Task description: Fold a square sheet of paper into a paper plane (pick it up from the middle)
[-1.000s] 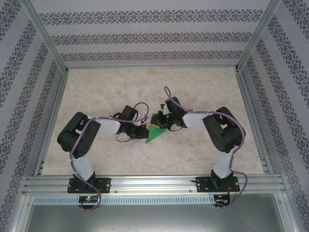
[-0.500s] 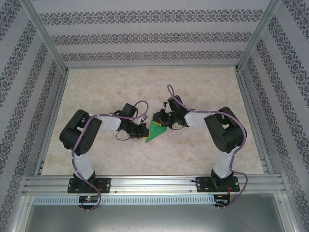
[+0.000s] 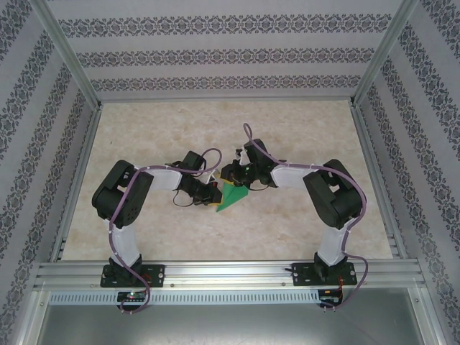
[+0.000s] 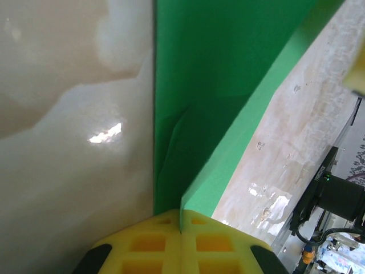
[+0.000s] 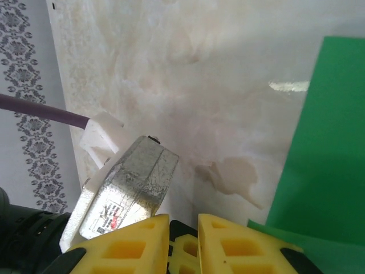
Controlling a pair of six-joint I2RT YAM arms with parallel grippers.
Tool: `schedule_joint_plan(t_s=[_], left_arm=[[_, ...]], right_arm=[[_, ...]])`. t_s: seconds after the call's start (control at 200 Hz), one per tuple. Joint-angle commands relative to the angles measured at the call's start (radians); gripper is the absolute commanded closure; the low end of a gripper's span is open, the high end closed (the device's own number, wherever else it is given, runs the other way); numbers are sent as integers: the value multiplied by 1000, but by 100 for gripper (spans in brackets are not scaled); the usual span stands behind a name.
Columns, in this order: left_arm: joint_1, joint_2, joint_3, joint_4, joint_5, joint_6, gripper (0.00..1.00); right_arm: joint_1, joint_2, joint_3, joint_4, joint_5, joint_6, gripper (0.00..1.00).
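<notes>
From above, the folded paper (image 3: 231,197) sits in the middle of the worktop (image 3: 144,136), between the left gripper (image 3: 214,195) and right gripper (image 3: 233,177). The left wrist view shows the left gripper (image 4: 181,240) pressed together, pinching the paper's (image 4: 217,85) fold. The right wrist view shows the right gripper (image 5: 183,228) a crack apart, holding nothing, with the paper (image 5: 331,148) just beside it. The paper looks light, floppy and slippy; its stiffer fold seems the best hold.

Open tabletop (image 3: 215,122) rings the middle, where left pincer (image 3: 214,195), right pincer (image 3: 233,177) and folded paper (image 3: 230,195) crowd together
</notes>
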Motion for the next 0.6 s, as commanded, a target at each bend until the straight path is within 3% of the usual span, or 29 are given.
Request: schedule_joint_plan(t_s=[0.0, 0.595], left_arm=[[10, 42, -1, -66, -75, 45, 100], [1, 38, -52, -24, -89, 52, 100]], right_arm=[[3, 33, 6, 5, 18, -5, 79], [-38, 71, -30, 99, -28, 9, 77]])
